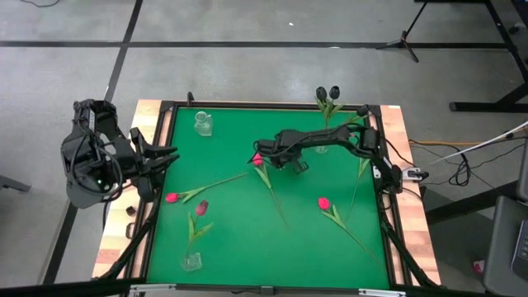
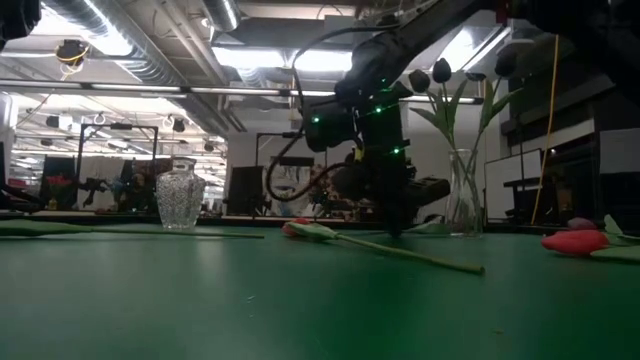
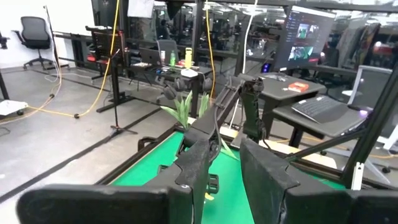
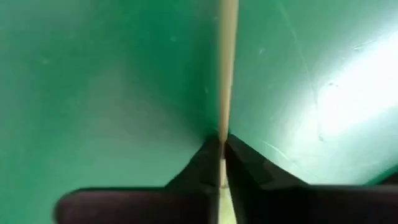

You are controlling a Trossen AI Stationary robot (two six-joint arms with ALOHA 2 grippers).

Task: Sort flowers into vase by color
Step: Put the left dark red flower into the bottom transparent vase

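Observation:
My right gripper [image 1: 262, 155] reaches from the table's right side to mid-table and is shut on the stem of a tulip mostly hidden under the arm. Three pink-red tulips [image 1: 171, 197] [image 1: 323, 202] lie loose on the mat. At least three near-black tulips [image 1: 327, 93] stand in a glass vase [image 2: 463, 195] at the far edge. A maroon tulip [image 1: 202, 208] stands in a small vase [image 1: 191, 261] at the near edge. My left gripper [image 1: 165, 157] waits open at the table's left edge. My right gripper pinches the tulip's thin pale stem [image 4: 227, 74] between its two fingertips [image 4: 205, 162]. It comes from above, slanting in from the table's right.
An empty clear glass vase [image 1: 203, 124] stands near the far left corner [image 2: 180, 200]. A green stem with leaves [image 1: 359, 181] lies by the right edge, its head hidden. A raised black frame [image 1: 247, 106] borders the mat. A stretch of bare mat lies at the near middle.

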